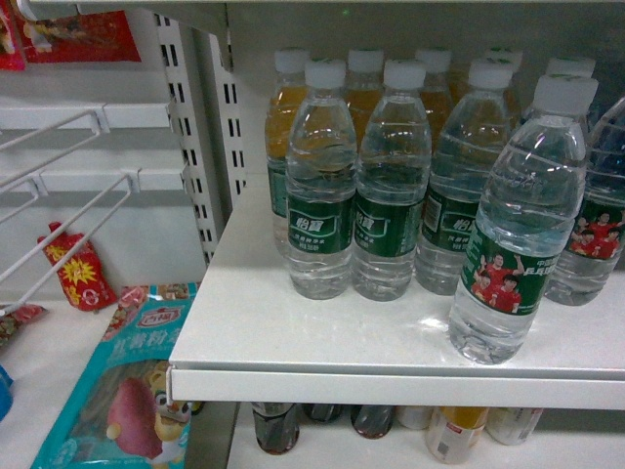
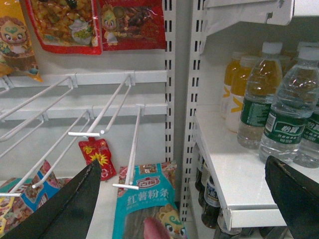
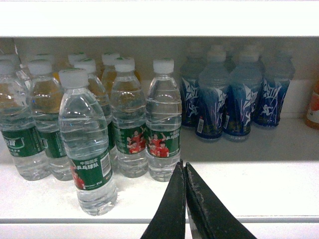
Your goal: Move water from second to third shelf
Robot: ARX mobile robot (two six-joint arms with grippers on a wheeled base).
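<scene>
Head view: neither gripper visible. Left of frame has wire hooks [image 1: 68, 210] and a teal snack bag [image 1: 117, 391] at lower left; centre to right is the white shelf [image 1: 322, 357] with the water bottles. One water bottle [image 1: 518, 225] stands apart at the front right, near the shelf edge, upright, label with red-shirted figures facing out. Dark bottles [image 1: 275, 427] show on the level below, bottom centre.

Left wrist view: left gripper [image 2: 184, 199] wide open, nothing between the fingers; one dark finger [image 2: 70, 204] at lower left, the other at lower right. It hangs in front of the hook panel and the shelf's left end, well apart from the bottles. This view shows the red snack packs [image 2: 132, 22] at top left and the yellow drink bottles [image 2: 234, 92] behind the water.

Right wrist view: same front bottle [image 3: 87, 144] is at lower left of frame, upright. Right gripper [image 3: 185, 172] at bottom centre, fingers pressed together, holding nothing, tips just in front of the shelf edge, beside the nearest row of water but not touching. Only this view shows the blue-labelled bottles [image 3: 234, 94] at upper right, rear of the shelf.
</scene>
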